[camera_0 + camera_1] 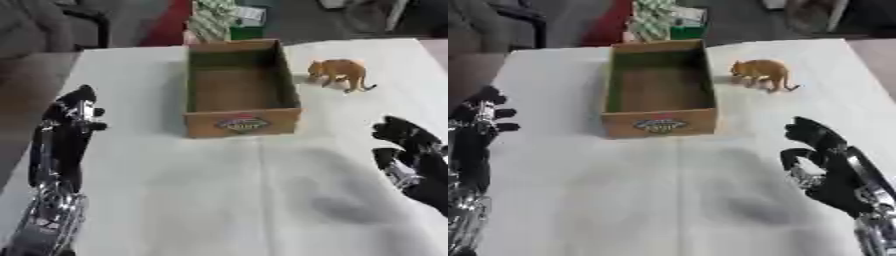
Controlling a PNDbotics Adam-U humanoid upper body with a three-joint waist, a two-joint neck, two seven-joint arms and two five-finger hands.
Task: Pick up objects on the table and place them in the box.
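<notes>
I saw my right hand and left hand open and empty, the orange toy animal standing (upright) just right of the box.

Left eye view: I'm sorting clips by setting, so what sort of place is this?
Probably an indoor room or lab: a white-covered table holds a cardboard box and an orange toy animal, with a dark chair beyond.

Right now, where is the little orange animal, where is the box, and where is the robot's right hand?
orange toy animal (339,71), left eye view, on its body.
cardboard box (242,123), left eye view, on its near wall by the label.
right hand (822,150), right eye view, on its palm.
</notes>
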